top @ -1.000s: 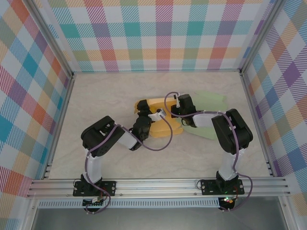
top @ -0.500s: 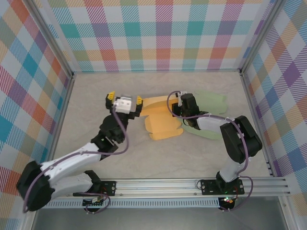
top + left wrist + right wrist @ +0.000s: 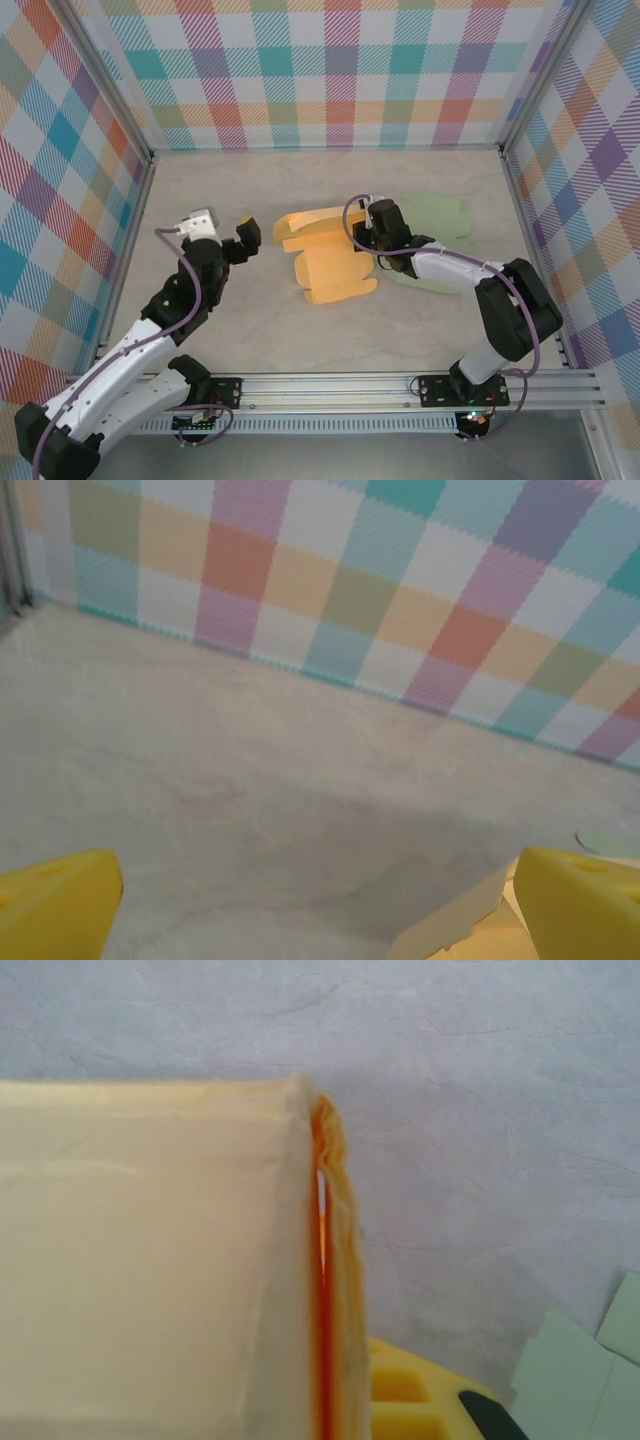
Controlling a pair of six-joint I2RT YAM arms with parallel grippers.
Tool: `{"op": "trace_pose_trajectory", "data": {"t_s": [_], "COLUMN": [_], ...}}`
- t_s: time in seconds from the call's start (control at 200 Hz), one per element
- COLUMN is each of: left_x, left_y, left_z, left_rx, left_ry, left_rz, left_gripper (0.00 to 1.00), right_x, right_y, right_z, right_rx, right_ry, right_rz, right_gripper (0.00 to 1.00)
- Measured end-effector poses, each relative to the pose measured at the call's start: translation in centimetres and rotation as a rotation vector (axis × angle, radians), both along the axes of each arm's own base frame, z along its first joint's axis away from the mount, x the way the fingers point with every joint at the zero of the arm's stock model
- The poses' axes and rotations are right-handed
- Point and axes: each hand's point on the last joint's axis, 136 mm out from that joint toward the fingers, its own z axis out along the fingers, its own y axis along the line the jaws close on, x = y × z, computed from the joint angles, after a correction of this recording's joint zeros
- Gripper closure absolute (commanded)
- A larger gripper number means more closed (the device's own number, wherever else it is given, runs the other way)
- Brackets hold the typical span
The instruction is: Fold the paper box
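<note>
Right claw (image 3: pixel 372 238): clenched on the right edge of box (image 3: pixel 330 265), frame centre.
Left claw (image 3: pixel 225 232): released, left of box, apart.
Table (image 3: pixel 250 320): pale, marbled.
Box: orange, partly folded; long axis upper left to lower right, tabbed end upper left.
Green sheet (image 3: pixel 440 225): right of box.

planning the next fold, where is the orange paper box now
Top view: the partly folded orange paper box lies mid-table, the right gripper pinching its right edge, a pale green paper sheet just beyond.
</note>
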Motion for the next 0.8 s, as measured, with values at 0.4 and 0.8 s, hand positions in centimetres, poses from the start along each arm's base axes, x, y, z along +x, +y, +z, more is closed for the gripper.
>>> {"op": "trace_pose_trajectory", "data": {"t_s": [0.4,0.8], "left_x": [3.1,4.7], "left_y": [-4.2,-7.5], "left_z": [-4.5,-6.3], "left_rx": [-0.161,-0.221], "left_ry": [0.21,0.288], "left_rz": [-0.143,-0.247], "left_gripper": [0.0,0.0], "right_x": [-1.3,-1.6], "right_y": [-0.7,-1.1], "right_z": [2.2,3.1], "right_rx": [-0.042,-0.019], "right_ry": [-0.048,-0.076], "right_rz": [-0.086,-0.1], "right_gripper": [1.0,1.0]}}
